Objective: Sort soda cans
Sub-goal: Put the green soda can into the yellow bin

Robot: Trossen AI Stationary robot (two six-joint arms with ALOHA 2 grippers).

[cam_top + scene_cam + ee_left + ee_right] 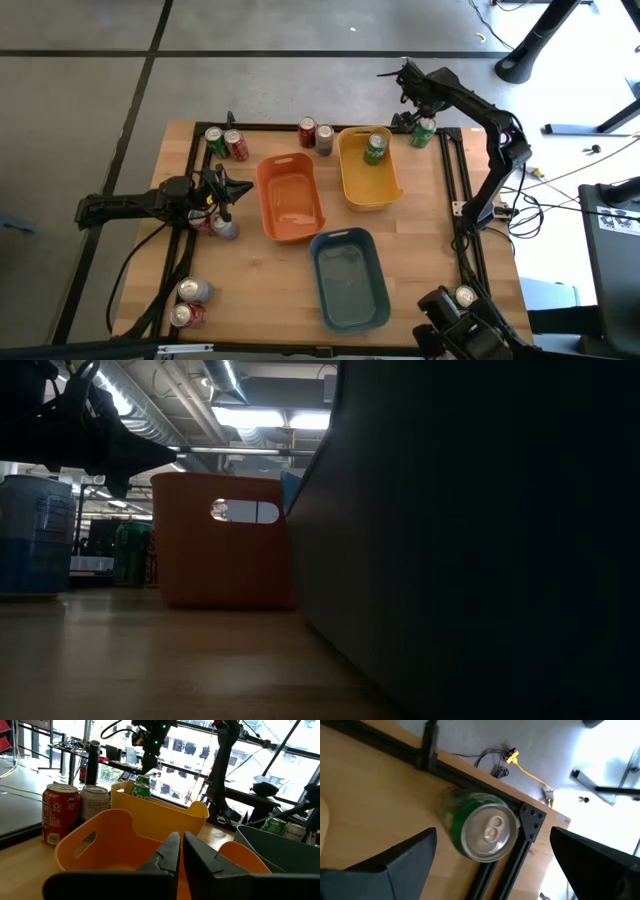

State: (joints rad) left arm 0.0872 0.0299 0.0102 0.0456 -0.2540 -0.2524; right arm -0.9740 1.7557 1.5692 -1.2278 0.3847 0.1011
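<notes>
The soda cans stand about the table. My right gripper [413,108] hangs open over a green can [479,829] that stands upright in the table's far right corner [423,131]; its fingers stand apart on either side of the can, above it, touching nothing. Another green can [375,148] stands inside the yellow bin [352,190]. My left gripper [180,851] is shut and empty, at the left rim of the orange bin [290,197], above a red and a silver can [218,226]. Pairs of cans stand along the far edge [225,142] [315,135].
The blue-grey bin [350,277] lies near the table's near edge, right of centre. Two cans [190,302] stand at the near left corner, two cans [463,296] at the near right. A black frame rail [425,750] runs round the table. Bare wood lies between bins and the right rail.
</notes>
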